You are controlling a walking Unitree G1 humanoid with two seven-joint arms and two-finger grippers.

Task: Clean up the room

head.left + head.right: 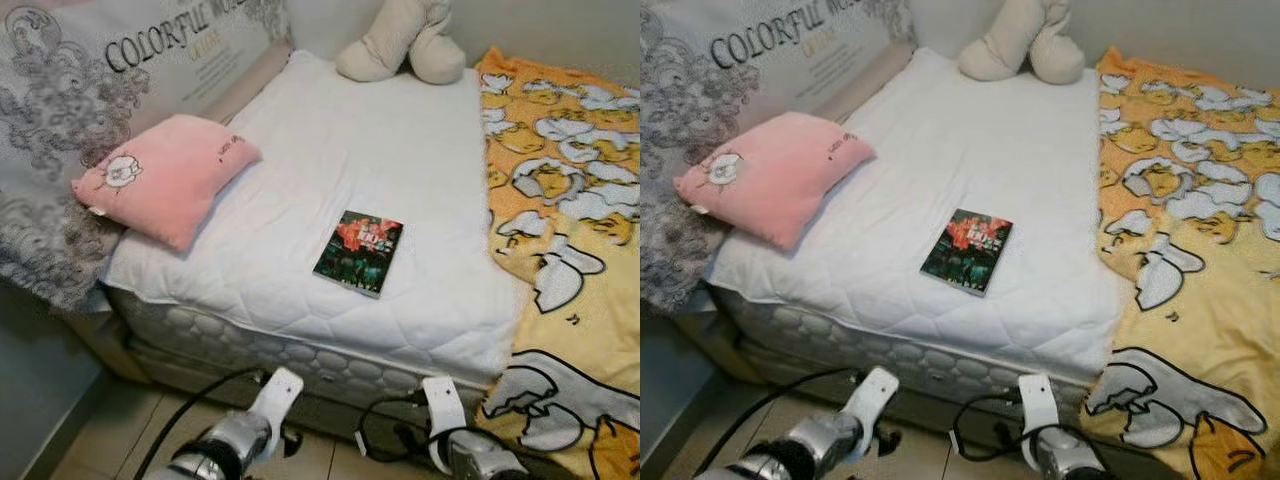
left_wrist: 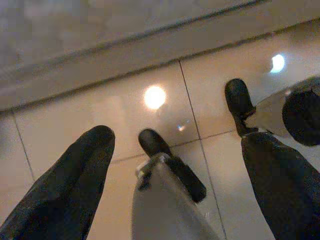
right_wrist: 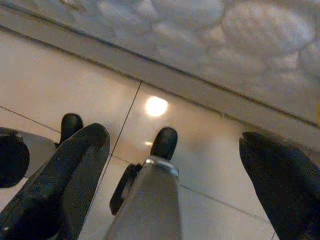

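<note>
While both arms hang low at the foot of the bed [image 1: 300, 370], nothing has been picked up, so the job looks to be at its approach stage: the robot stands facing the mattress and sizes up what is out of place. Nearest the bed's front edge, the left gripper [image 2: 175, 165] points down at the tiled floor [image 2: 75, 125] with its black fingers [image 2: 75, 180] spread apart and nothing between them. The right gripper [image 3: 165, 170] hangs beside it, likewise parted and empty, just short of the bed's quilted side. On the bed, a book [image 1: 359, 252] lies flat, near the front edge and roughly midway across. The next move probably calls for raising an arm and reaching forward over that edge to it. Further back on the bed's left side rests a pink pillow [image 1: 165, 175], a yellow blanket [image 1: 560, 220] covers its right side, and a plush toy [image 1: 400, 40] sits at its far end.
</note>
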